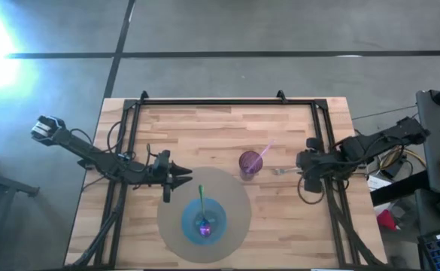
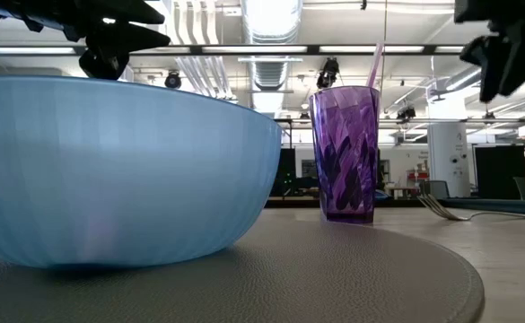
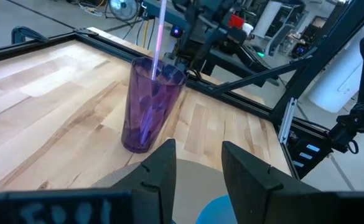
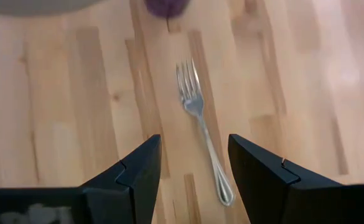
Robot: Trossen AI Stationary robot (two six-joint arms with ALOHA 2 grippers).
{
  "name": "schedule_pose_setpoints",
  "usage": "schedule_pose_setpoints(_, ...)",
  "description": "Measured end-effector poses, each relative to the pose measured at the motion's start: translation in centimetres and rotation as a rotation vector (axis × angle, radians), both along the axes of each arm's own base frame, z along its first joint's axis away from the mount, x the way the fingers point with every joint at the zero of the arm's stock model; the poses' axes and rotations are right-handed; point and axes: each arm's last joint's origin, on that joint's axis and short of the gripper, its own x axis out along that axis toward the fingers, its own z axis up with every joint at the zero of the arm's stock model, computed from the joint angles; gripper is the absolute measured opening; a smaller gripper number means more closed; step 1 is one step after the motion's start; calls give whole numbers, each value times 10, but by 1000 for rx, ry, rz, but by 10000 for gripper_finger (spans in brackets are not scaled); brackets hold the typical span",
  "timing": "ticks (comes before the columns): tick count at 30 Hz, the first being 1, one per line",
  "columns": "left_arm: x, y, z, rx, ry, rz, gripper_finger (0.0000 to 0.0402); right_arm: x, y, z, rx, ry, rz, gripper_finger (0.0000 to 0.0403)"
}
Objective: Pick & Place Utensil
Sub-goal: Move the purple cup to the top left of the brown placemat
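Overhead, a pale butcher-block tabletop (image 1: 227, 128) inside a black metal frame carried a round grey mat (image 1: 238, 192), and on the mat sat a blue bowl (image 1: 204, 220) with a green utensil (image 1: 202, 202) standing in it. Just off the mat's far edge stood a purple tumbler (image 1: 249, 162) holding a pink straw (image 1: 263, 153). Beside the tumbler, toward the right arm, lay a metal fork (image 1: 283, 172). The left gripper (image 1: 186, 176) hovered at the mat's edge near the bowl; the right gripper (image 1: 299, 162) sat just past the fork's handle end.

From table height, the bowl (image 2: 109, 170) showed translucent, faintly ribbed walls, the mat (image 2: 334, 269) a fine leathery grain, and the tumbler (image 2: 345, 152) faceted plastic. The fork's tines (image 2: 434, 207) rested beyond the mat, before a room of ceiling ducts and lights.

At the left wrist, the dark fingers (image 3: 163, 168) stood spread, facing the tumbler (image 3: 149, 106).

At the right wrist, the fingers (image 4: 141, 171) stood spread above the slim, shiny fork (image 4: 201, 127), lying flat on the wood, tines toward the tumbler.
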Motion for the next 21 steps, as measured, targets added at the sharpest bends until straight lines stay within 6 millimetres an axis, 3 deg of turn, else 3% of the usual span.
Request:
schedule_pose_setpoints(9,0,0,0,-1,0,0,120,5,-15,-30,13,101,-24,183)
schedule_pose_setpoints(21,0,0,0,1,4,-1,120,30,-25,-59,71,215,46,183)
